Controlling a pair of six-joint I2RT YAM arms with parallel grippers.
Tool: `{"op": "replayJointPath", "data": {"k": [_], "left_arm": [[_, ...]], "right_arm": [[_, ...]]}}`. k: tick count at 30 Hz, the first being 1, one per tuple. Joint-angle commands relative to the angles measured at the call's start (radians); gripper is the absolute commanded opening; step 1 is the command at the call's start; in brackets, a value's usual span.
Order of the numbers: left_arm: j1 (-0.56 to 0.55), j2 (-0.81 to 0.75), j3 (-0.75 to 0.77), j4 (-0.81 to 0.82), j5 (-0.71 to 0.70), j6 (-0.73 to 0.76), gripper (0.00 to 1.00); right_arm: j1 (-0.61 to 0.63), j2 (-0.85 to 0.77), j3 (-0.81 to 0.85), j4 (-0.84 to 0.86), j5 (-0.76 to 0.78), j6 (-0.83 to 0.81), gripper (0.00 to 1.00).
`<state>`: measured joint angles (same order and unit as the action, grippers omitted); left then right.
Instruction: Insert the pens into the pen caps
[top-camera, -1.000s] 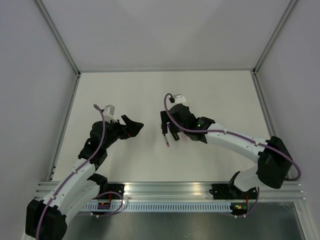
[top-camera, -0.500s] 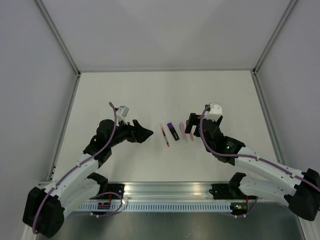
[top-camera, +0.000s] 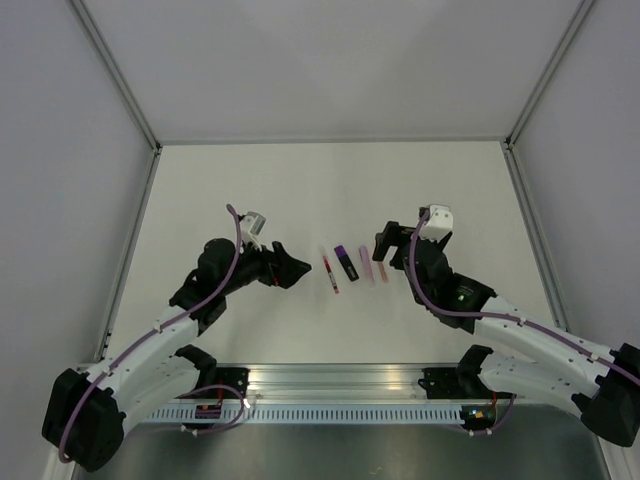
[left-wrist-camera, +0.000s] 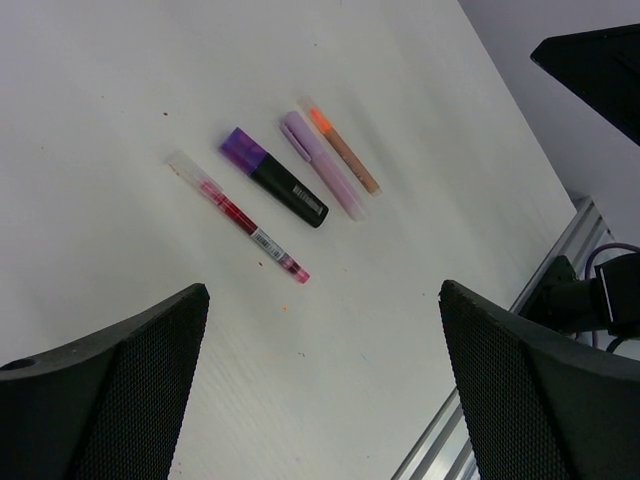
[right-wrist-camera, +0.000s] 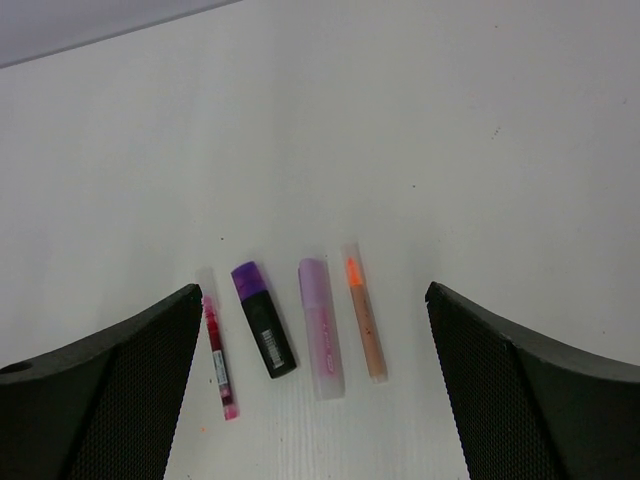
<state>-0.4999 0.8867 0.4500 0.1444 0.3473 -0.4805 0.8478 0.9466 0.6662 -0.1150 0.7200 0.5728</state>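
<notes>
The white counter (top-camera: 330, 190) fills the middle of the overhead view, with a metal rail (top-camera: 340, 378) running along its near edge. The left arm (top-camera: 165, 330) reaches in from the near left and the right arm (top-camera: 500, 320) from the near right. Their ends face each other across the middle of the counter.

The left jaws stand wide apart and hold nothing. In the left wrist view the two black fingers (left-wrist-camera: 110, 390) sit at the lower corners with bare counter between them. The right jaws are spread just as wide and are also empty, with each finger (right-wrist-camera: 540, 380) at a lower corner of the right wrist view.

Between the two arms, four pens lie flat on the counter in a short row, roughly parallel, and neither arm touches them. The lilac pen (right-wrist-camera: 320, 328) has a clip at its far end. On its left is the black marker (right-wrist-camera: 263, 333), thicker and shorter, with a purple cap (right-wrist-camera: 248, 276) on its far end. The red pen (right-wrist-camera: 219, 360) is thin and lies at the left end of the row, a little nearer the rail than the others. The orange pen (right-wrist-camera: 364, 322) is also thin. It lies just beside the lilac pen at the right end, its orange tip showing through a clear far end.
</notes>
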Motion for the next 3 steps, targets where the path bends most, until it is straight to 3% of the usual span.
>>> {"op": "replayJointPath", "data": {"k": [1,3], "left_arm": [[-0.003,-0.026,0.027,0.015,-0.031,0.040,1.00],[-0.003,-0.034,0.027,0.014,-0.033,0.042,1.00]], "right_arm": [[-0.001,0.009,0.000,0.044,0.012,0.007,0.98],[-0.001,0.014,-0.004,0.049,0.003,0.007,0.98]]}}
